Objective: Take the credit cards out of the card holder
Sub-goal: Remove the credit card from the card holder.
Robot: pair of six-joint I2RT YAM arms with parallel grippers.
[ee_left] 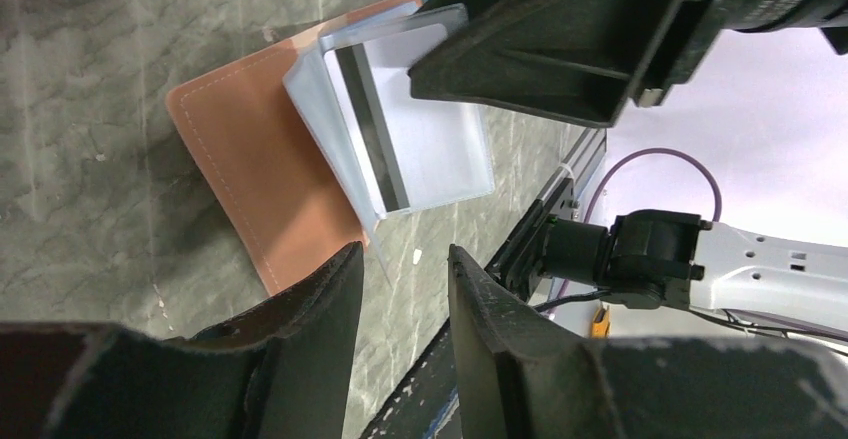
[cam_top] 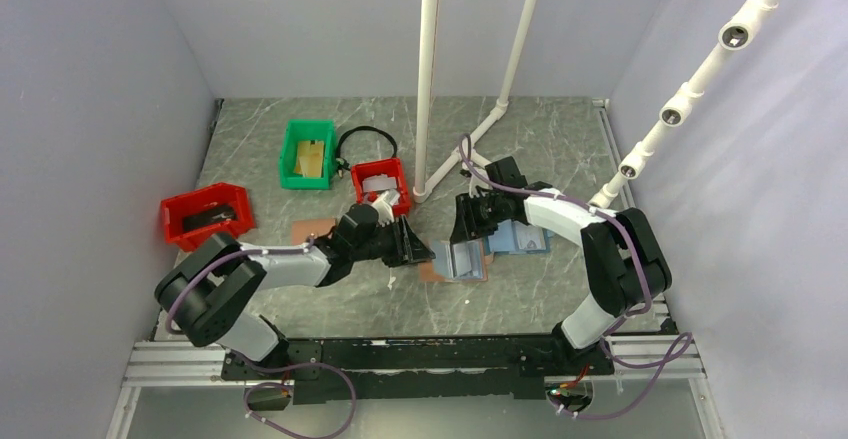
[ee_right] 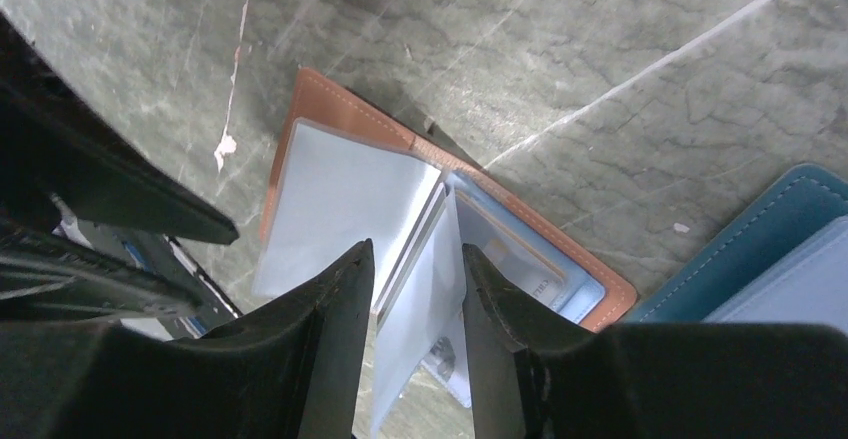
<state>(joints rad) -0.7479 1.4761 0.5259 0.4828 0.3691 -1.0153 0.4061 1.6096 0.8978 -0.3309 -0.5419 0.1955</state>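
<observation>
The card holder (cam_top: pixel 432 271) lies open on the table, brown outside (ee_left: pixel 270 189) and light blue inside (ee_right: pixel 575 284). A pale leaf (ee_right: pixel 340 199) covers its left half. One of the credit cards (ee_right: pixel 520 259) sits in the right pocket. Another pale card (ee_left: pixel 365 129) with a dark stripe stands upright from the fold. My right gripper (cam_top: pixel 468 231) (ee_right: pixel 417 249) is open, its fingers on either side of that upright card (ee_right: pixel 430 299). My left gripper (cam_top: pixel 418 251) (ee_left: pixel 405 254) hovers open beside the holder's left edge with nothing between its fingers.
An all-blue bifold holder (cam_top: pixel 525 239) (ee_right: pixel 790 229) lies just right of the brown one. Two red bins (cam_top: pixel 207 214) (cam_top: pixel 382 184) and a green bin (cam_top: pixel 308 154) stand at the back left. White pipes (cam_top: pixel 427 79) rise behind. A flat brown piece (cam_top: pixel 312 229) lies left.
</observation>
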